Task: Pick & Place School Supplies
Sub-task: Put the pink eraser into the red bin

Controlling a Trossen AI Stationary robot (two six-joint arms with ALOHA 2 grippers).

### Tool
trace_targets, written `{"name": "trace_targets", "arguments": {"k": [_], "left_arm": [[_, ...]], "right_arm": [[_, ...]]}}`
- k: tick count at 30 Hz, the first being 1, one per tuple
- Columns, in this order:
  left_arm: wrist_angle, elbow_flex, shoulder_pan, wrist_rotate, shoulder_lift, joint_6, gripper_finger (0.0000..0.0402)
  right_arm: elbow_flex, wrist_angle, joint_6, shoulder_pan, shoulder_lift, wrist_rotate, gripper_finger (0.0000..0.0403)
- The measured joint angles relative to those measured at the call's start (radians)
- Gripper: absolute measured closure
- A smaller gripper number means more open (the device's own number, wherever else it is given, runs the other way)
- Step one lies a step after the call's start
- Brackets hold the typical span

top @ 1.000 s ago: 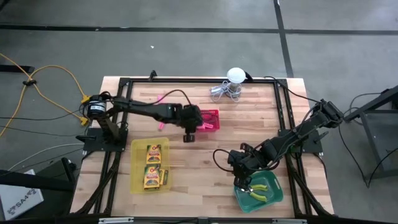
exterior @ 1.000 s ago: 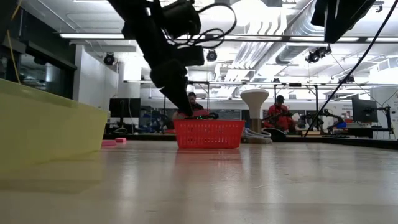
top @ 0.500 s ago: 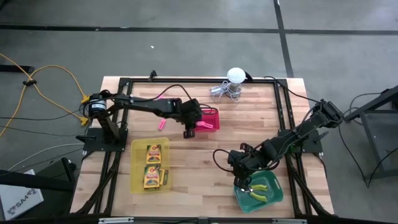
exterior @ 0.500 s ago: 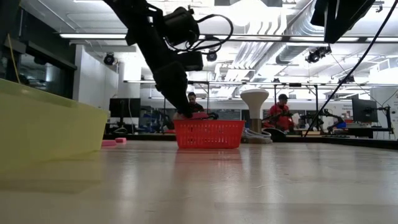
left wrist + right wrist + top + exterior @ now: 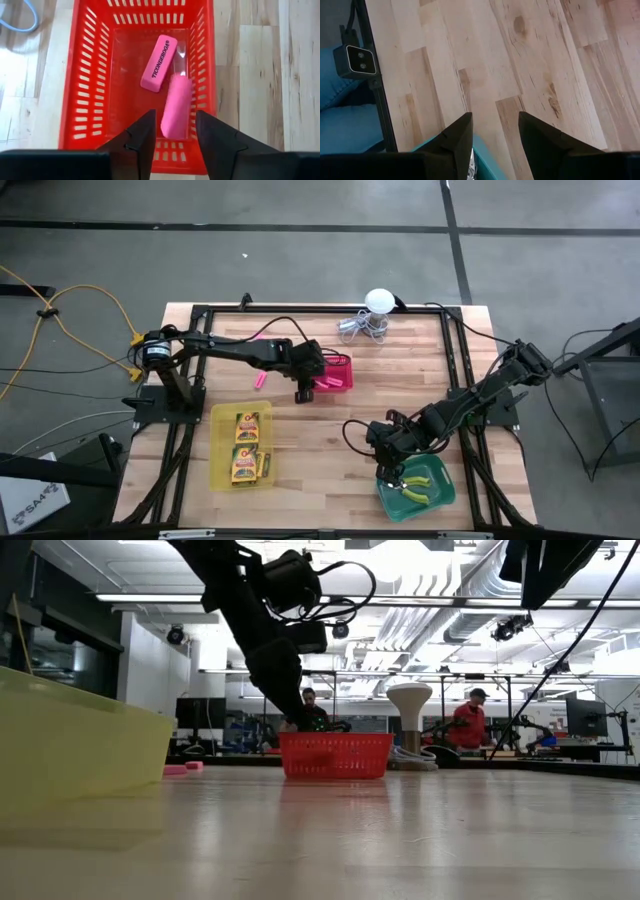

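High view, starting at the left: a yellow tray [image 5: 222,448] near the table's front edge holds crayon boxes [image 5: 245,447]. Beyond it a pink eraser [image 5: 260,379] lies loose on the wood. The left gripper [image 5: 305,383] hangs at the near-left edge of the red basket [image 5: 341,361], which sits near the middle of the table. From the left wrist, its fingers [image 5: 141,141] stand parted over the basket's rim, and a pink eraser [image 5: 176,106] shows between them, blurred; whether it is touching the fingers or free of them cannot be told. A second pink eraser with printed lettering [image 5: 158,63] lies flat on the basket floor. A white ball with coiled wire [image 5: 371,313] stands at the far edge. Farther right, the right gripper [image 5: 392,472] hangs at the rim of the teal tray [image 5: 443,495], fingers apart and holding nothing. Pliers [image 5: 416,486] lie inside that tray.
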Motion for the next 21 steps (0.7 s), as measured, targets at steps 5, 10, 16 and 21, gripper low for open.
{"name": "trace_targets", "arguments": {"k": [5, 10, 16, 21], "left_arm": [[0.0, 0.0, 0.0, -0.007, 0.0, 0.0, 0.0264], [0.0, 0.0, 0.0, -0.034, 0.0, 0.0, 0.0264], [0.006, 0.002, -0.011, -0.035, -0.042, -0.004, 0.0263], [0.003, 0.003, -0.032, -0.033, -0.109, -0.005, 0.0263]], "right_arm": [[0.0, 0.0, 0.0, 0.0, 0.0, 0.0, 0.0254], [0.0, 0.0, 0.0, 0.0, 0.0, 0.0, 0.0254], [0.0, -0.002, -0.001, 0.0, 0.0, 0.038, 0.0254], [0.0, -0.002, -0.027, 0.0, 0.0, 0.073, 0.0254]]}}
